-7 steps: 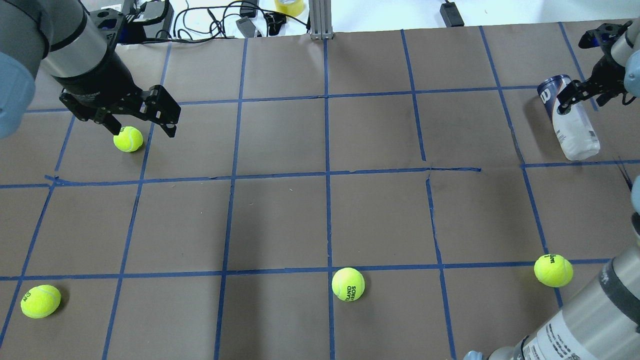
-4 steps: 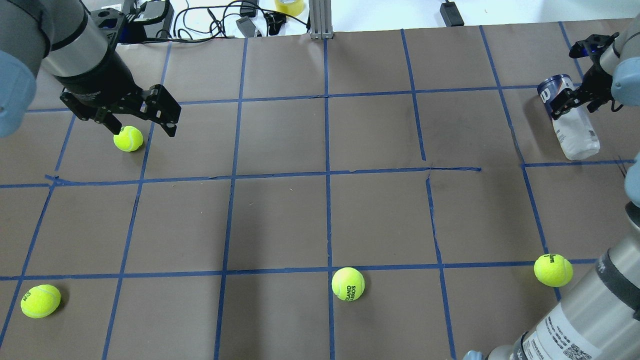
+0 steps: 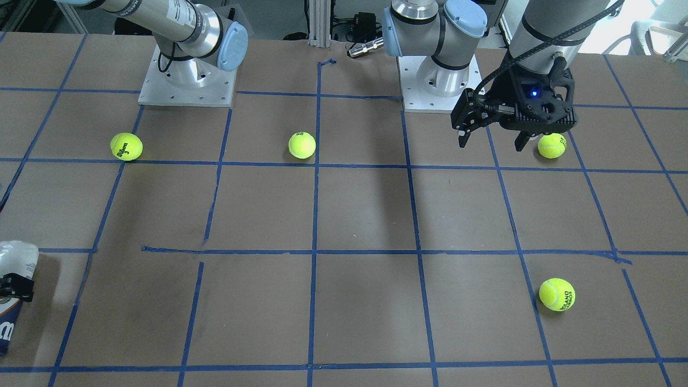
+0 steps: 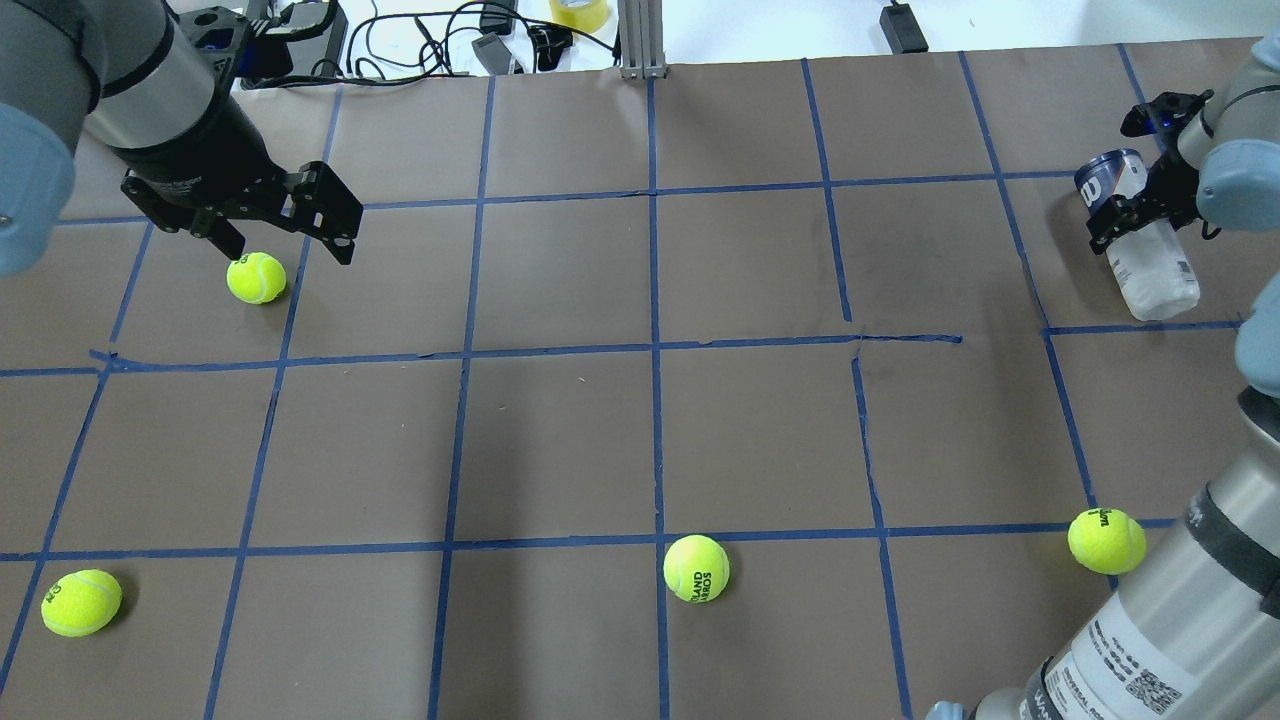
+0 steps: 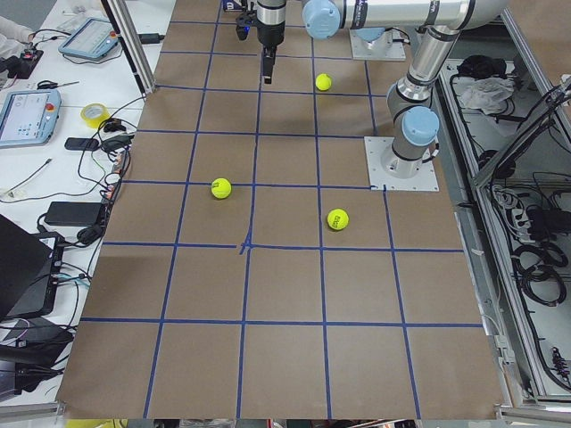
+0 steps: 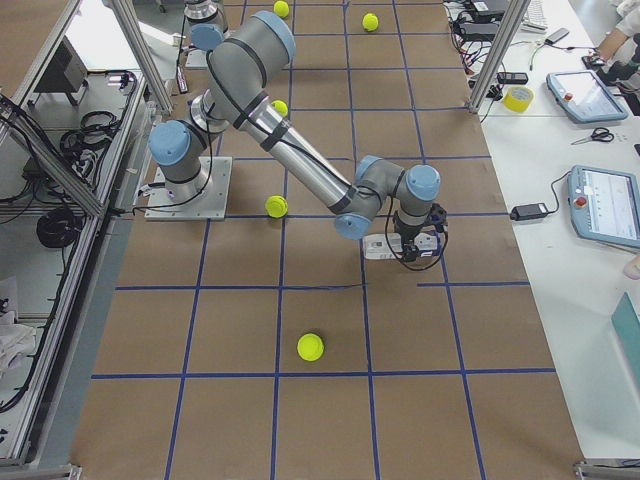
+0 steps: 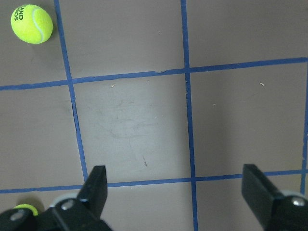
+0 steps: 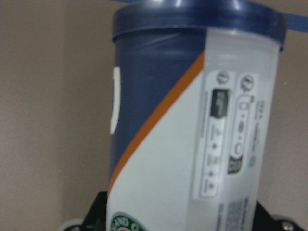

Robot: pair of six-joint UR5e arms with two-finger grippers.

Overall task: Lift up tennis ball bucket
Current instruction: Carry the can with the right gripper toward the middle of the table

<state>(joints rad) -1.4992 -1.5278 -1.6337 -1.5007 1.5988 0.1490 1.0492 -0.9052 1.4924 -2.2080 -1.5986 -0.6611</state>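
Right gripper (image 4: pixel 1120 212) has come down over the can (image 4: pixel 1155 275), which lies on its side at the table's (image 4: pixel 700 400) far right, jaws either side near the middle, can't tell if pinching yet; left gripper (image 4: pixel 288 250) hangs with fingers spread wide; can looks empty, so probably light, slick, squashy; I'd grip near the stiffer rim.

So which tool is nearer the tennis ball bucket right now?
Right. The right tool straddles the lying tennis ball bucket, a finger on each side; the left tool hangs open far off, by a tennis ball.
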